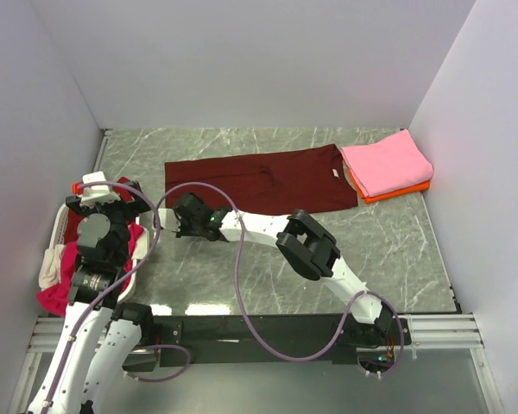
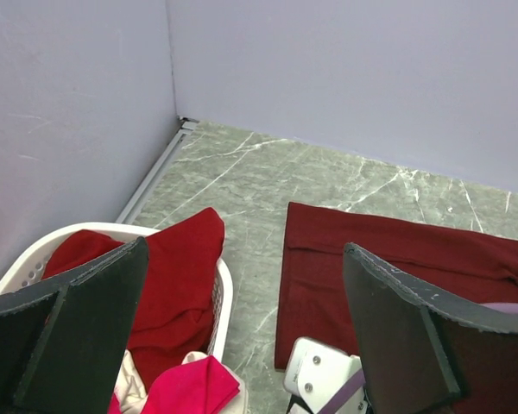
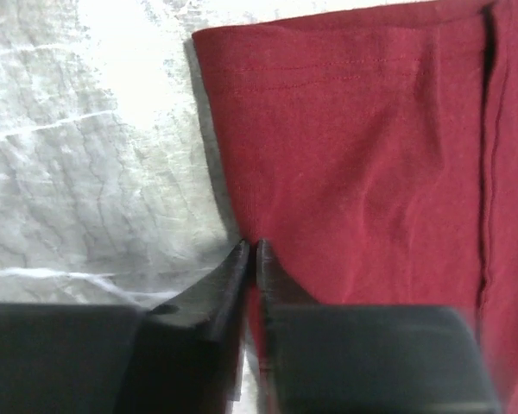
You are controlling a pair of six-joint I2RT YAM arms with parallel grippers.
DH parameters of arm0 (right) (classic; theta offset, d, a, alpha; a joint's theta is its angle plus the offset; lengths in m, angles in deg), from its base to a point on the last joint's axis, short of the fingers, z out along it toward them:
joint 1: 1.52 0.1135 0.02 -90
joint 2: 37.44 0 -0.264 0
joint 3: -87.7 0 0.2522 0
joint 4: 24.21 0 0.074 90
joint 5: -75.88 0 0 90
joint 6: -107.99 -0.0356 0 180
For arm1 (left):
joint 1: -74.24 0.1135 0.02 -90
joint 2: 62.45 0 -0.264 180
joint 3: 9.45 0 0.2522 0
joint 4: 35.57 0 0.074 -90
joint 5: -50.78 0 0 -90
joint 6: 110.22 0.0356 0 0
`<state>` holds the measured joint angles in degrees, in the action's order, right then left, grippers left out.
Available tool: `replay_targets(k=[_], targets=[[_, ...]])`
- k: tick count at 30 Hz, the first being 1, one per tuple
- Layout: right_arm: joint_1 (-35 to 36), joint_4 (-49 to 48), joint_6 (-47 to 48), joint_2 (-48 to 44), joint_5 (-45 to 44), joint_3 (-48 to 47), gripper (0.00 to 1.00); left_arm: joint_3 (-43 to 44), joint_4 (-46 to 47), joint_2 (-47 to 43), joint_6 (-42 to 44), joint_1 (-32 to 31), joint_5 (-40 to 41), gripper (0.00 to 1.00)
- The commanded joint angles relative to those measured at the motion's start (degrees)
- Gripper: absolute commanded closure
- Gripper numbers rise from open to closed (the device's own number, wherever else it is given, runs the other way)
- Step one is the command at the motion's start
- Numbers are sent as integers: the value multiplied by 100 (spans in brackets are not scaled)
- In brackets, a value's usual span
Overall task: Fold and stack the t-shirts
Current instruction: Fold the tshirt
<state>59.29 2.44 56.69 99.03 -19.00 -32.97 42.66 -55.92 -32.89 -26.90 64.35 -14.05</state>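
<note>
Under the tips of the right gripper (image 3: pixel 251 248) lies the edge of the big dark red t-shirt (image 3: pixel 363 172). Its two fingers (image 3: pixel 198 302) are pressed almost together, with only a thin line between them. I cannot tell if any cloth is caught there. The shirt is spread flat on the grey table (image 1: pixel 397 250) and stretches away from this hand to the far right. Just past that end, a folded pink t-shirt (image 1: pixel 387 162) sits on top of a folded orange t-shirt (image 1: pixel 399 191).

Below the left gripper (image 2: pixel 246 250) is a white basket (image 2: pixel 225 289). This hand is spread wide and holds nothing. Inside the basket are a red shirt (image 2: pixel 177 276), a bright magenta shirt (image 2: pixel 190 388) and a cream shirt (image 2: pixel 129 379), all in a loose heap. The red shirt hangs over the basket rim. The big dark red t-shirt lies off to this hand's right, apart from the basket.
</note>
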Motion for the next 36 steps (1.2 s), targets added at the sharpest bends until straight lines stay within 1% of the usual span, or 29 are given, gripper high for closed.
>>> replay_targets(k=[1, 3, 9, 11, 12, 13, 15, 16, 18, 19, 22, 23, 25, 26, 28, 29, 30, 31, 32, 33, 34, 35, 36], targets=[[0, 91, -90, 74, 84, -146, 91, -20, 264, -65, 0, 5, -100, 1], [0, 162, -99, 38, 154, -111, 99, -12, 263, -30, 9, 5, -117, 0], [18, -23, -117, -532, 461, 582, 100, -38, 281, 32, 26, 5, -240, 1], [131, -128, 6, -1032, 804, 1179, 100, -47, 299, 67, 26, 5, -336, 1], [184, -163, 67, -1426, 1066, 1425, 100, -47, 307, 111, 26, 5, -372, 0], [263, -198, 216, -1630, 1190, 1958, 100, -38, 316, 146, 35, 5, -433, 0], [561, -321, 357, -2217, 1480, 2532, 100, -29, 316, 225, 26, 5, -627, 1], [659, -313, 480, -2395, 1577, 3005, 100, -29, 342, 252, 17, 5, -688, 1], [1026, -312, 568, -2877, 1701, 3491, 100, -29, 360, 348, 17, 5, -960, 1], [1150, -356, 560, -3010, 1754, 3954, 100, -12, 343, 392, 0, 5, -1039, 1], [1642, -427, 376, -3494, 1911, 4545, 100, 32, 369, 568, -9, 5, -1338, 0], [1740, -358, 341, -3591, 2008, 4617, 100, 58, 412, 673, -35, 5, -1417, 1], [1968, -121, 270, -3802, 2306, 4671, 100, 85, 474, 831, -123, 5, -1909, 0], [2021, 202, 296, -3933, 2360, 4697, 100, 137, 501, 1102, -175, 5, -2102, 0], [2101, 486, 384, -4092, 2308, 4785, 100, 434, 475, 1480, -378, 5, -2708, 1], [2066, 870, 358, -4241, 2212, 4750, 97, 567, 405, 1926, -448, 5, -2954, 0], [1970, 1100, 523, -4364, 2237, 4706, 61, 716, 369, 2165, -588, 5, -3357, 1], [1839, 1407, 577, -4522, 2281, 4715, 44, 1014, 317, 2420, -633, 5, -3630, 0], [1420, 1558, 656, -4915, 2490, 4732, 31, 1182, 281, 2971, -677, 5, -3859, 1], [1180, 1690, 831, -5136, 2597, 4758, 17, 1366, 124, 3272, -816, 5, -4070, 1], [865, 1804, 867, -5356, 2676, 4802, 17, 1769, 27, 3589, -905, 5, -4508, 1], [227, 1814, 876, -5793, 2834, 4864, 17, 1990, -78, 4262, -940, 5, -4703, 2], [-206, 1805, 902, -5998, 2957, 4977, 16, 2227, -306, 4625, -1002, -4, -4966, 3]])
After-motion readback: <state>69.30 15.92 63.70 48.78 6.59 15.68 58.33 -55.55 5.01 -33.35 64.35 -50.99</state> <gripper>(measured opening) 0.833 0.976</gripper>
